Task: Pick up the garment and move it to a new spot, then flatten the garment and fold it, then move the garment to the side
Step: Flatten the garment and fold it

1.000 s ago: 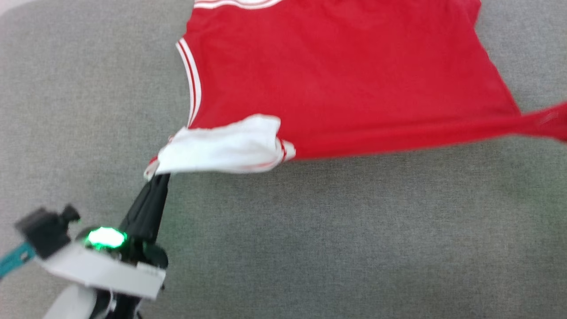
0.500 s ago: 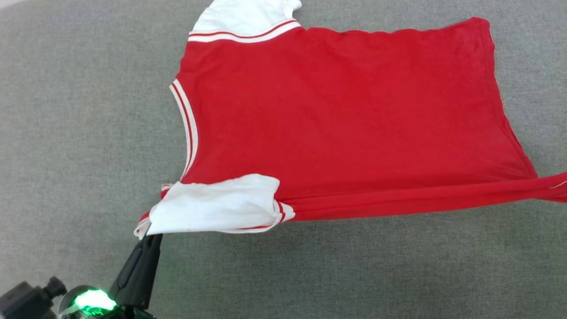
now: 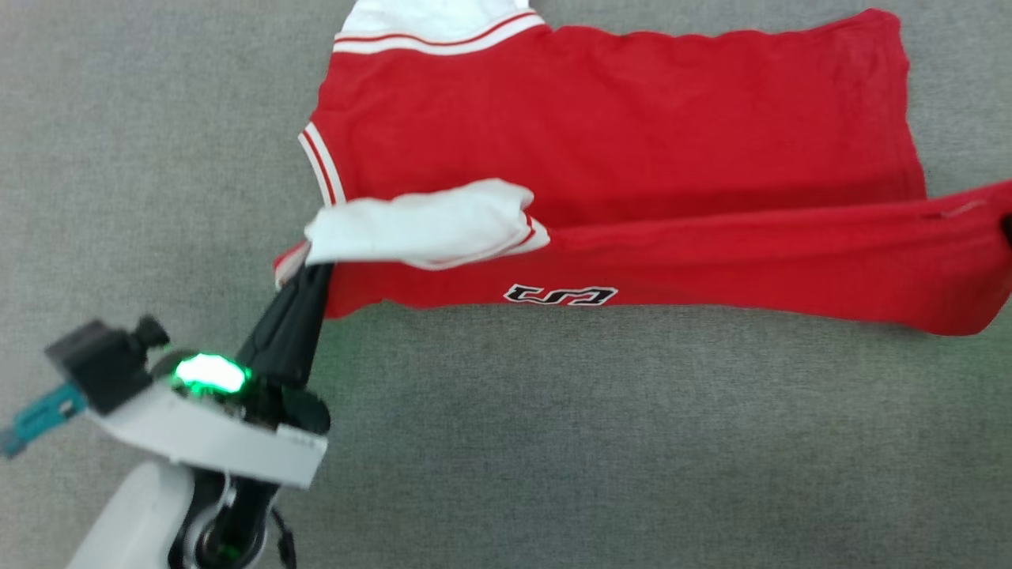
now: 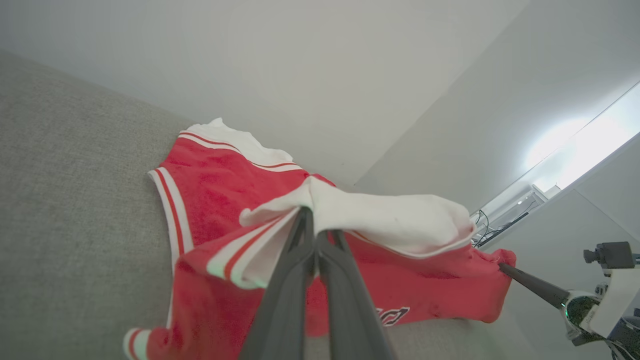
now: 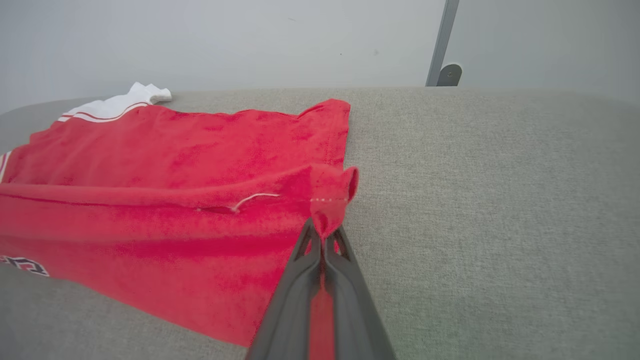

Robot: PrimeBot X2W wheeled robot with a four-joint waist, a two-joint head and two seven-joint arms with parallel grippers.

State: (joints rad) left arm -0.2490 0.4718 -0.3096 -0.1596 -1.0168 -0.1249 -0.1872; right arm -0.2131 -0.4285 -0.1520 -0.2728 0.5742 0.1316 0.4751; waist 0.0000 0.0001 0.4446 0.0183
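The garment, a red jersey with white sleeves, lies back-up across the far part of the grey surface. Its near edge is lifted and turned over, so black white-outlined lettering shows on the underside. My left gripper is shut on the near white sleeve; the left wrist view has its fingers pinching the sleeve and striped trim. My right gripper is shut on the red hem corner at the garment's right end. In the left wrist view the right gripper holds that same corner.
The grey fabric surface stretches wide in front of the garment and to both sides. A pale wall and a thin metal post stand beyond its far edge.
Both grippers have lifted the garment's near edge and carried it toward the far side, turning it over so the lettering now shows. The head camera has also shifted.
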